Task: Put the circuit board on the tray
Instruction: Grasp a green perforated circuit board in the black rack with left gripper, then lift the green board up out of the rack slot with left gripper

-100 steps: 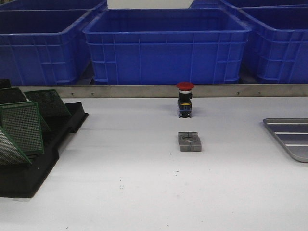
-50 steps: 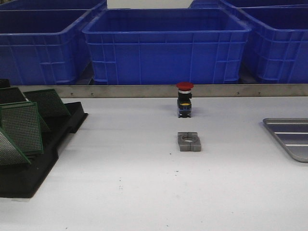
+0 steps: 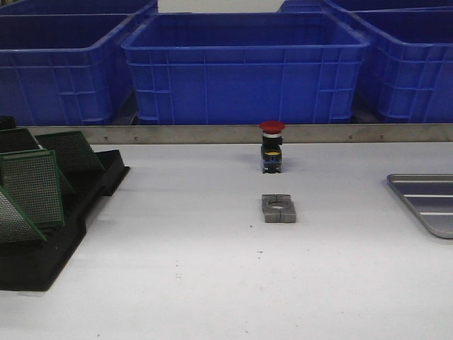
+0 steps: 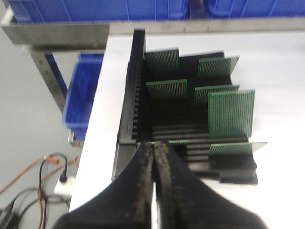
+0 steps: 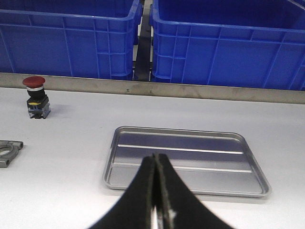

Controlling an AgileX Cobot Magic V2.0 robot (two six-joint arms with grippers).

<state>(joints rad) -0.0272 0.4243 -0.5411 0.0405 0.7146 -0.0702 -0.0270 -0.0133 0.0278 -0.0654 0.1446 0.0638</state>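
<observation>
Your left tool (image 4: 153,148), pressed together, faces the circuit board (image 4: 231,113) upright in its rack (image 4: 138,95); your right tool (image 5: 156,160), likewise pressed together, overlooks the empty tray (image 5: 186,188).

Green circuit boards (image 3: 32,188) stand tilted in a black rack; the ribbed silver tray (image 3: 428,202) lies far right.

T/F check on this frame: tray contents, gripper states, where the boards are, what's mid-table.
1. The tray holds a circuit board. False: it is empty.
2. The left gripper is shut, holding nothing. True.
3. The circuit boards stand in the black rack. True.
4. The right gripper is wide open. False: it is shut.
5. A red-capped push button stands behind a metal clamp block. True.
</observation>
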